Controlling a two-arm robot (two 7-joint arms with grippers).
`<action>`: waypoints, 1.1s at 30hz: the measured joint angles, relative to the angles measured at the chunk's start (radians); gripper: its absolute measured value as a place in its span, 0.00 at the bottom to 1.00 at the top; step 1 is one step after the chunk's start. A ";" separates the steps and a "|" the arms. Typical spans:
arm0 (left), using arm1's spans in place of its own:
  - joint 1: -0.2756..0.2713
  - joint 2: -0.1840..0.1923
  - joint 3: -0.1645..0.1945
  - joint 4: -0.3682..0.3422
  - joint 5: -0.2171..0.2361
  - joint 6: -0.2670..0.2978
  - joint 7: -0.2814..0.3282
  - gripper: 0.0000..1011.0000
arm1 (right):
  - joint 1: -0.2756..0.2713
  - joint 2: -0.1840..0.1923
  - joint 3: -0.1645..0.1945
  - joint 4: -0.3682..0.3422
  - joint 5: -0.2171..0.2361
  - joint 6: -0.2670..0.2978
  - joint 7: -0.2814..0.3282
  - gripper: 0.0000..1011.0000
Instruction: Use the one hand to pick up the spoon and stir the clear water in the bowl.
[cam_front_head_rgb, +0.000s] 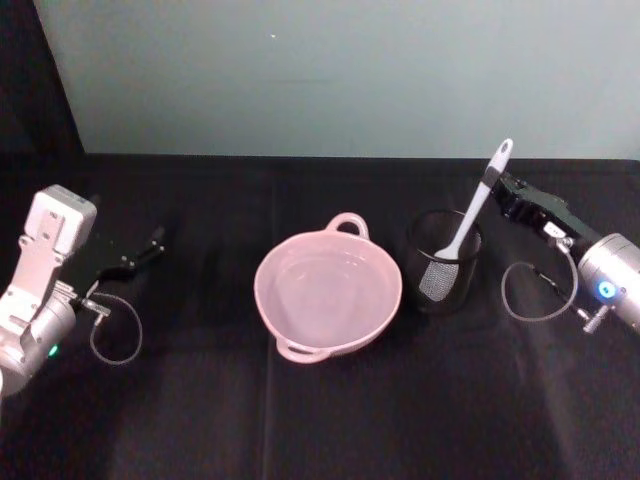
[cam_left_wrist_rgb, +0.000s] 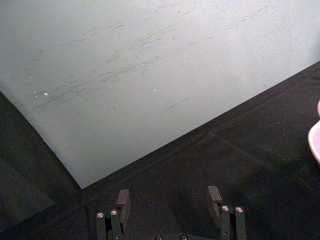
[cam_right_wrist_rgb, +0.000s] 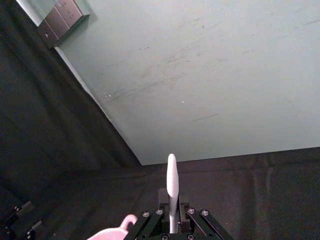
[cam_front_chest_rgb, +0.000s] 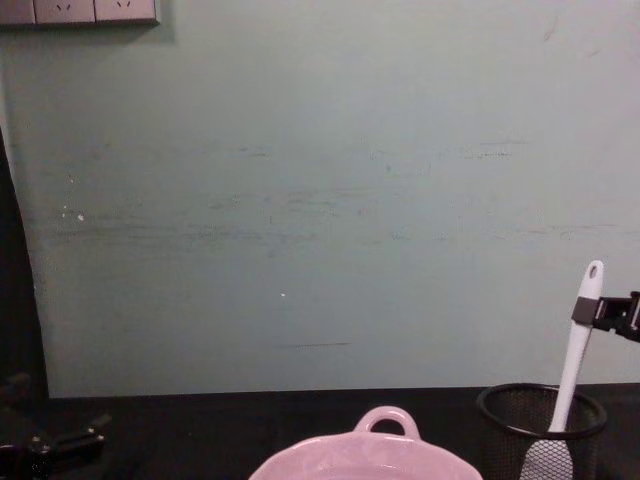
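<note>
The white spoon (cam_front_head_rgb: 478, 208) stands tilted in the black wire-mesh cup (cam_front_head_rgb: 445, 275), blade down inside it. My right gripper (cam_front_head_rgb: 494, 185) reaches in from the right and is shut on the upper handle, just below the hole. In the right wrist view the spoon (cam_right_wrist_rgb: 171, 182) rises from between the right gripper's (cam_right_wrist_rgb: 172, 216) fingers. From the chest, the spoon (cam_front_chest_rgb: 577, 350) and the right gripper (cam_front_chest_rgb: 592, 312) show at the right edge. The pale pink bowl (cam_front_head_rgb: 268, 300) with clear water sits mid-table, left of the cup. My left gripper (cam_front_head_rgb: 152, 243) rests open at far left.
A black cloth covers the table, and a pale green wall stands behind it. The mesh cup (cam_front_chest_rgb: 540, 420) stands close to the bowl (cam_front_chest_rgb: 380, 455) on its right. A cable loops beside each wrist. The left gripper (cam_left_wrist_rgb: 169, 200) faces bare cloth, with the bowl's edge (cam_left_wrist_rgb: 316, 140) at the side.
</note>
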 joint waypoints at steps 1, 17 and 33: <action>0.000 0.000 0.000 0.000 0.000 0.000 0.000 1.00 | 0.001 0.000 -0.002 0.003 0.002 -0.001 0.000 0.11; 0.000 0.000 0.000 0.000 0.000 0.000 0.000 1.00 | 0.013 0.012 -0.028 0.034 0.032 -0.019 0.016 0.11; 0.000 0.000 0.000 0.000 0.000 0.000 0.000 1.00 | 0.011 0.011 -0.025 0.029 0.028 -0.018 0.014 0.47</action>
